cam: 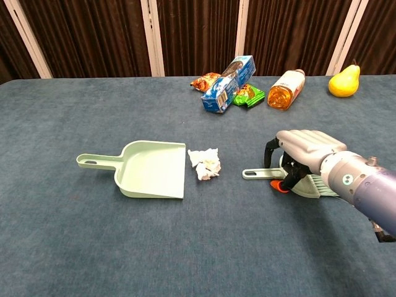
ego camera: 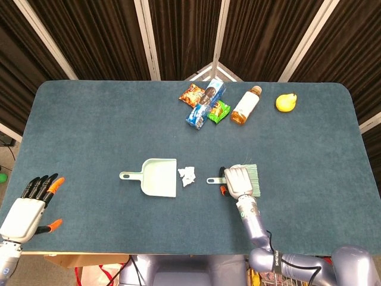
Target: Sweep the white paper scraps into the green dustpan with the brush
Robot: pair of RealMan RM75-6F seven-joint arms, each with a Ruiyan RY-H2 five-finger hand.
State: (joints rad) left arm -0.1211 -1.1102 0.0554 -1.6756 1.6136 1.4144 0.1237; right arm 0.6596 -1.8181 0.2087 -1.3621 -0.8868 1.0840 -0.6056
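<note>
The green dustpan (ego camera: 159, 177) (cam: 151, 168) lies flat at mid-table, its mouth facing right. White paper scraps (ego camera: 187, 175) (cam: 205, 163) sit in a small heap just off its open edge. Right of them the brush (ego camera: 212, 179) (cam: 257, 173) lies on the table, handle pointing left toward the scraps. My right hand (ego camera: 238, 180) (cam: 306, 151) is low over the brush's body, fingers arched down around it, and hides most of the bristles. The brush stays flat on the cloth. Off the table's near-left corner my left hand (ego camera: 30, 205) hovers with its fingers spread, holding nothing.
Along the far side stand a blue box (ego camera: 205, 102) (cam: 229, 75), an orange snack bag (ego camera: 191, 93), a green packet (ego camera: 218, 111), a lying bottle (ego camera: 246, 105) (cam: 286, 88) and a yellow pear (ego camera: 286, 102) (cam: 344, 81). The table (ego camera: 89, 131) is covered in blue cloth.
</note>
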